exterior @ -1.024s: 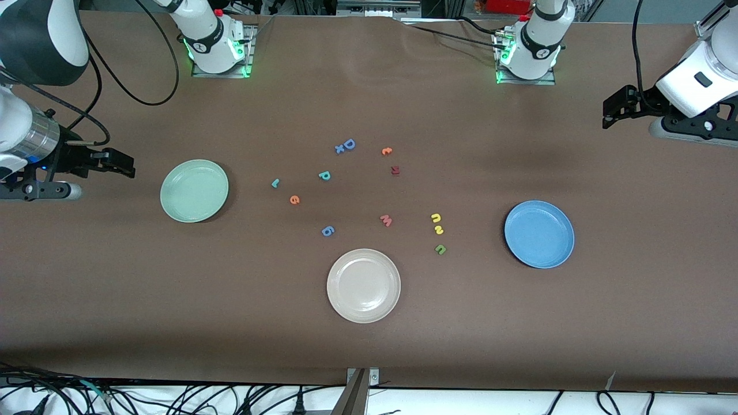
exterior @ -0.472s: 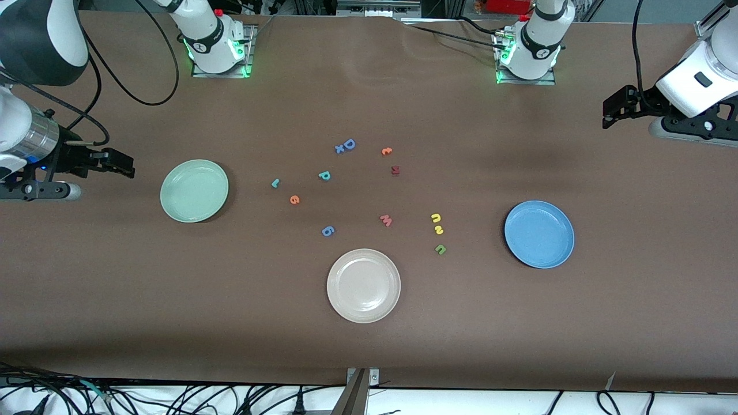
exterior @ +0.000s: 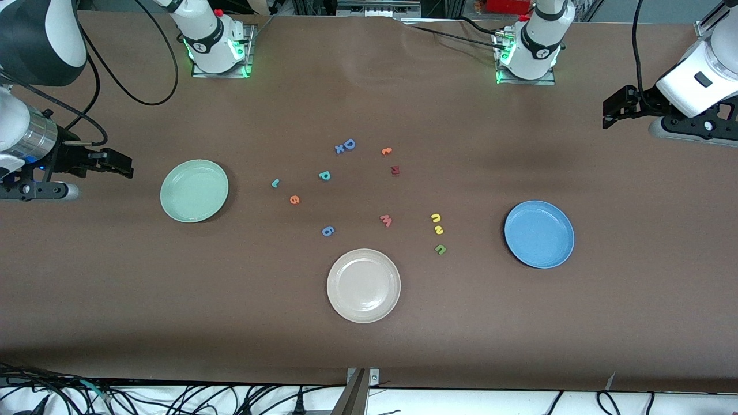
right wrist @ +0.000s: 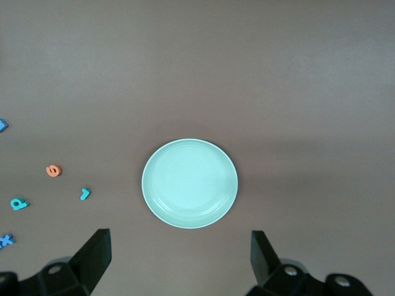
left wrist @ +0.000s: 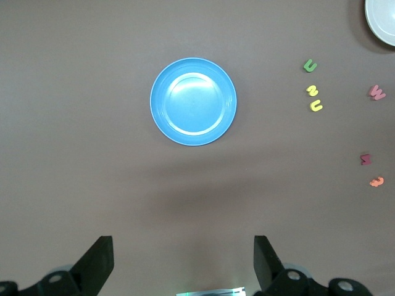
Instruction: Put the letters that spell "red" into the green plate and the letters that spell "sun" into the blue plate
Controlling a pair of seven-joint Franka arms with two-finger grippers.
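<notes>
The pale green plate point(exterior: 194, 191) point(right wrist: 189, 183) lies toward the right arm's end, the blue plate point(exterior: 539, 234) point(left wrist: 193, 102) toward the left arm's end. Between them on the table lie the teal r point(exterior: 275, 183), orange e point(exterior: 294, 200) and teal d point(exterior: 324, 175). Closer to the blue plate are a yellow arch point(exterior: 436, 218), the yellow s point(exterior: 439, 230) and a dark green arch point(exterior: 440, 249). My right gripper point(exterior: 128, 164) point(right wrist: 179, 243) hangs open beside the green plate. Up at the table's end by the blue plate, my left gripper point(exterior: 606, 114) point(left wrist: 183, 250) is open too. Both are empty.
A cream-white plate point(exterior: 363, 285) sits nearest the front camera. Other loose letters: a pink w point(exterior: 386, 220), a blue 6-shape point(exterior: 327, 231), a blue D point(exterior: 349, 144) with a small x point(exterior: 339, 149), an orange piece point(exterior: 386, 151), a dark red one point(exterior: 395, 170).
The right arm has drifted very slightly toward its own end of the table. Letters, plates and the left arm have not moved.
</notes>
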